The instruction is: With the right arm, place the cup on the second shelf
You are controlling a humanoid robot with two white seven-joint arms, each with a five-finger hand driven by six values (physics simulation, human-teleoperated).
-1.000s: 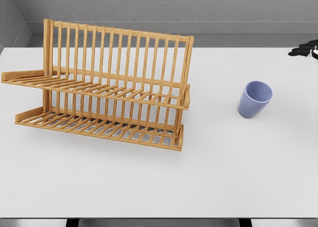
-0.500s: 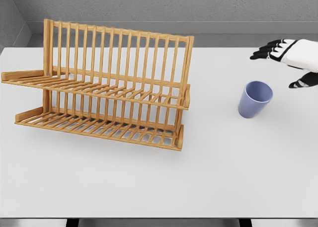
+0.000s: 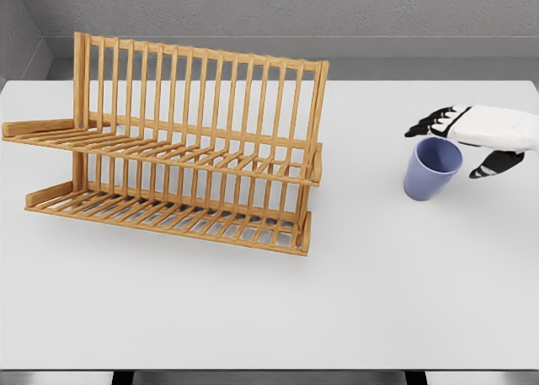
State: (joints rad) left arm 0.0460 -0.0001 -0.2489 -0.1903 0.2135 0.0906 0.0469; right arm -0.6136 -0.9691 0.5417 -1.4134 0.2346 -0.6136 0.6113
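Right hand reaches in from the right edge with black fingers spread, holding nothing, its fingertips at the rim of the blue cup. That smooth, tapered cup stands upright and empty on the white table, well apart from the slatted two-tier wooden dish rack, whose shelves hold nothing.

Cup was a plain periwinkle blue, a shade darker inside, no pattern. Right hand showed a white shell with black fingers; the rack at left was honey-orange wood, its slats throwing a regular striped look. Table was flat white with a dark near edge, and the far wall was mottled grey.
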